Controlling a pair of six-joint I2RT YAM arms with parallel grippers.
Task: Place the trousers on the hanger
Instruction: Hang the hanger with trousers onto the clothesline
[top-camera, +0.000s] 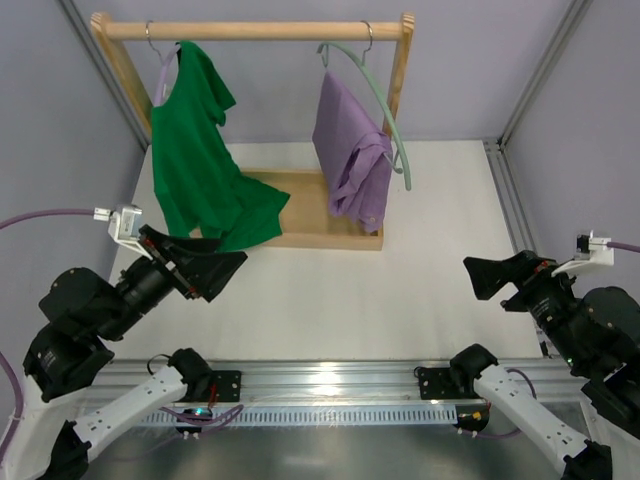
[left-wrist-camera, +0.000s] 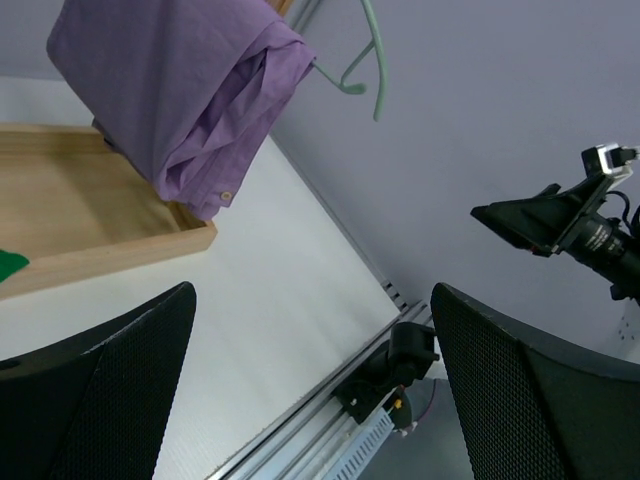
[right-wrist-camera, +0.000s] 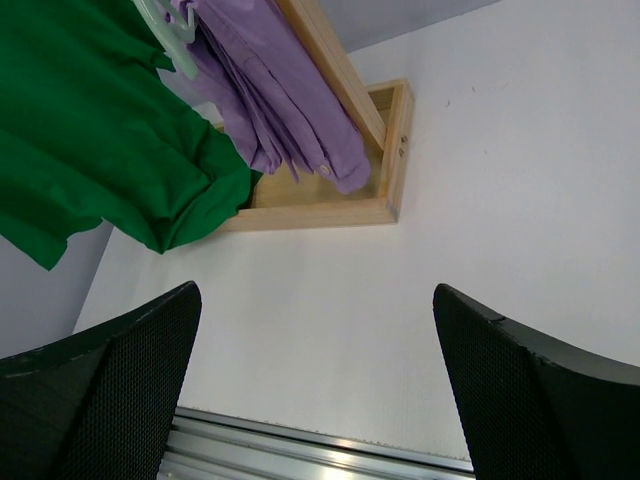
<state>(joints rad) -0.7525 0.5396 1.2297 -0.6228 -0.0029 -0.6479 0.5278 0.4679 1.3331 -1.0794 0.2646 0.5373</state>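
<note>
- the trousers (top-camera: 350, 150) hang draped over the hanger (top-camera: 380, 92) on the wooden rail, well apart from both arms.
- soft, light and limp, they probably slip on thin plastic; pinch a thick fold.
- left claw (left-wrist-camera: 312, 290) and right claw (right-wrist-camera: 316, 288) are spread wide and empty.

The left arm (top-camera: 90, 310) sits at the lower left of the overhead view, elbow folded and wrist angled toward the centre. The left gripper (top-camera: 225, 268) has its jaws spread wide and holds nothing. The right arm (top-camera: 590, 330) mirrors it at the lower right. The right gripper (top-camera: 478, 277) points inward, jaws wide apart and empty.
</note>
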